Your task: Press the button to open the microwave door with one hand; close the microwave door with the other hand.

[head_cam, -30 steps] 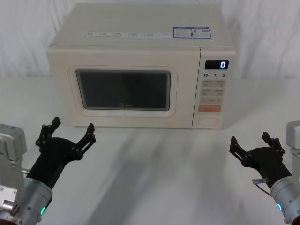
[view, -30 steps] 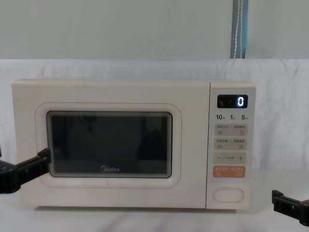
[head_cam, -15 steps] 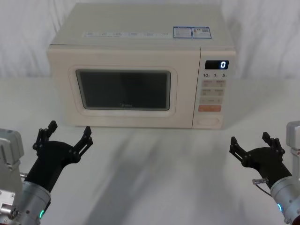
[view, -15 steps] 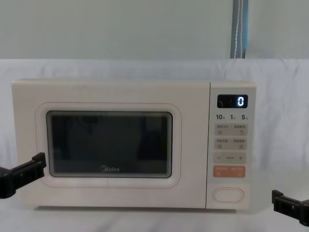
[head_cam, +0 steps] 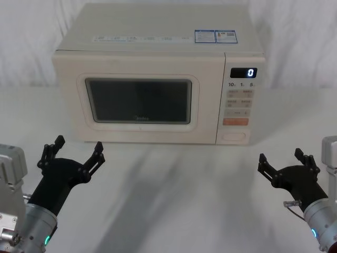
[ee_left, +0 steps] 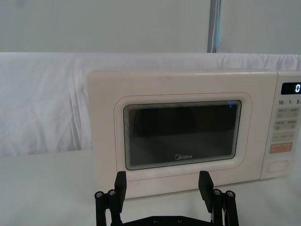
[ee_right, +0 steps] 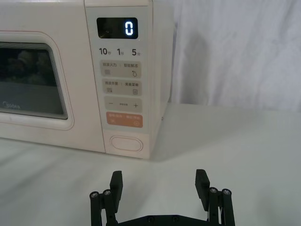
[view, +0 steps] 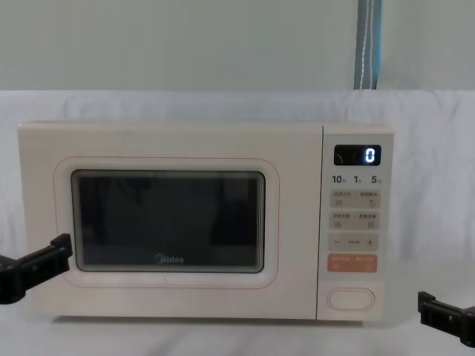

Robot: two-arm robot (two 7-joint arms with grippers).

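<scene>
The cream microwave door (head_cam: 138,100) with its dark window is closed flush; it also faces me at door (view: 168,219), door (ee_left: 181,134) and door (ee_right: 33,80). The wide cream button (head_cam: 233,137) sits at the bottom of the control panel, under the orange key, also seen as button (view: 351,298), button (ee_right: 126,143) and button (ee_left: 277,166). My left gripper (head_cam: 72,152) hovers open above the table, in front of the door's left half, well short of it. My right gripper (head_cam: 287,159) is open at the lower right, in front of and right of the button, touching nothing.
The microwave (head_cam: 158,74) stands on a white-draped table (head_cam: 174,195) with a white cloth backdrop. A display (head_cam: 243,73) reads 0. A grey pole (view: 369,44) rises behind. Bare tabletop lies between the grippers and the microwave front.
My left gripper drew back from the door toward me and lower, then settled. The right gripper has not moved. The door stays closed.
</scene>
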